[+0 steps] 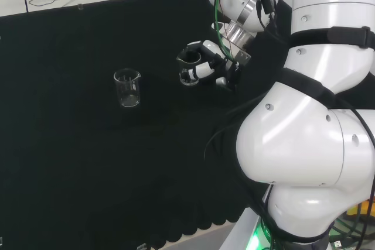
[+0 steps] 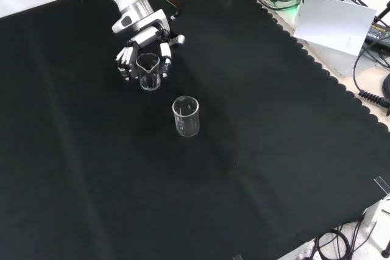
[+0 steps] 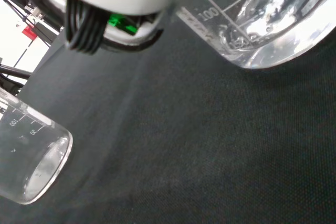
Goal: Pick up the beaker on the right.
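Note:
Two clear glass beakers show on the black cloth. My hand [image 1: 202, 65] has its fingers curled round one beaker [image 1: 188, 58], the right one of the two in the head view. The front view shows this beaker [image 2: 148, 71] upright between the fingers of the hand [image 2: 131, 59]; whether its base touches the cloth I cannot tell. The other beaker [image 1: 127, 88] stands alone and upright, nearer in the front view [image 2: 186, 115]. Close in the wrist view are the held beaker's printed wall and base [image 3: 262, 19], with the other beaker [image 3: 29, 156] farther off.
The arm's white links [image 1: 316, 121] fill the head view's right. The cloth's scalloped edge [image 2: 317, 68] runs down the front view's right, with a white sheet [image 2: 335, 22] and cables [image 2: 372, 89] beyond it. Open cloth [image 2: 122, 187] lies in front of the beakers.

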You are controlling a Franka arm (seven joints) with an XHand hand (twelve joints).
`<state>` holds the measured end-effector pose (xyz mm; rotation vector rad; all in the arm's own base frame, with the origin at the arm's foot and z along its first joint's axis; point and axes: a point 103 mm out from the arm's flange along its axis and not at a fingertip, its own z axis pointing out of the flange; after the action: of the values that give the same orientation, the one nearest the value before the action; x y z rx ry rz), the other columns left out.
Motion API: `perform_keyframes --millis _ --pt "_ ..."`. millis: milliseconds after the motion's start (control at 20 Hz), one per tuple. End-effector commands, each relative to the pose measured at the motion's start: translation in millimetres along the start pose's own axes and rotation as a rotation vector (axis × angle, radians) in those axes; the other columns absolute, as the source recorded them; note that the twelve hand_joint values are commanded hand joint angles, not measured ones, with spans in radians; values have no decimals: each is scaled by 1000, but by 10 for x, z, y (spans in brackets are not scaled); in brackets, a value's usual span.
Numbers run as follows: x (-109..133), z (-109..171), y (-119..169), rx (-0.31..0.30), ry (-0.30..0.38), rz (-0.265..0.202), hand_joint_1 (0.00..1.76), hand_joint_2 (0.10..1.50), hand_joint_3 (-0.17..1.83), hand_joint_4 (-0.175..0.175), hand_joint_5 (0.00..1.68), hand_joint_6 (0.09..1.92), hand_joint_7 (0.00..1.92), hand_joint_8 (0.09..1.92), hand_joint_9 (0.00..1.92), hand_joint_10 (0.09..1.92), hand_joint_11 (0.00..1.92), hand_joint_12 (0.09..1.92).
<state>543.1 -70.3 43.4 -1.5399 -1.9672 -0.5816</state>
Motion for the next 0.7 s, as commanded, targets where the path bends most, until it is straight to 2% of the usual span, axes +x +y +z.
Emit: perform_keyframes --millis 50,400,700 --pt "5 19 11 12 10 2 1043 538 661 -24 611 932 516 689 612 553 266 1321" --pt "-15 55 25 20 32 7 1018 527 654 -29 524 903 482 696 581 566 249 1326" --pt "4 79 49 8 57 5 993 536 643 -29 517 873 473 708 568 586 243 1333"
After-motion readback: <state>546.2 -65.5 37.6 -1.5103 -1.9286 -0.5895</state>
